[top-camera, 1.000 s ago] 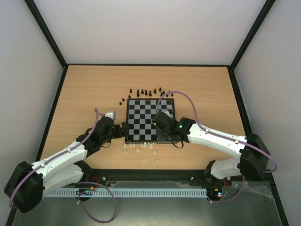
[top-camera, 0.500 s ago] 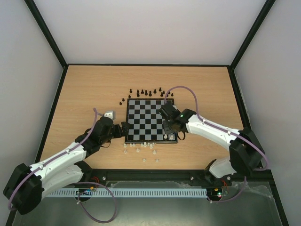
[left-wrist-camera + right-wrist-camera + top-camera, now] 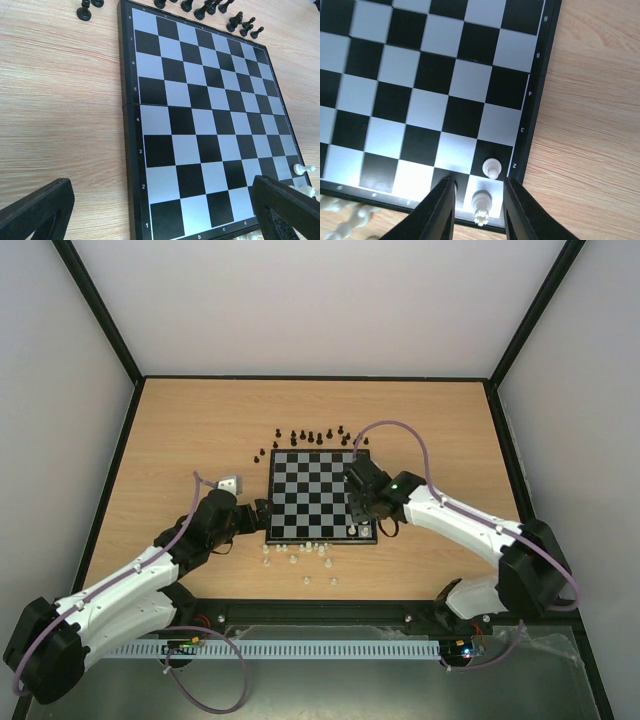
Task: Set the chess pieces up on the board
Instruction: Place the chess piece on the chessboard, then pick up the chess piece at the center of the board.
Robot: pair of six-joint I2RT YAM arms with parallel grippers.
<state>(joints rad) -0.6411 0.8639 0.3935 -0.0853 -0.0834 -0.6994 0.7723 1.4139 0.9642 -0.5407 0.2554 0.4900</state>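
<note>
Glossy checkered board (image 3: pixel 445 75), cream crowned piece (image 3: pixel 481 206), round-headed pawn (image 3: pixel 492 166); woodgrain table (image 3: pixel 590 100)

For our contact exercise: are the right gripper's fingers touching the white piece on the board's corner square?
Apart. The right wrist view shows the white piece standing between the fingers of the right gripper, with board visible on either side of it.

You see the board (image 3: pixel 312 492) checked black and silver-grey, black pieces (image 3: pixel 310 435) beyond it, cream pieces (image 3: pixel 300 552) before it, all on a pale wood-grain table (image 3: pixel 180 440).
</note>
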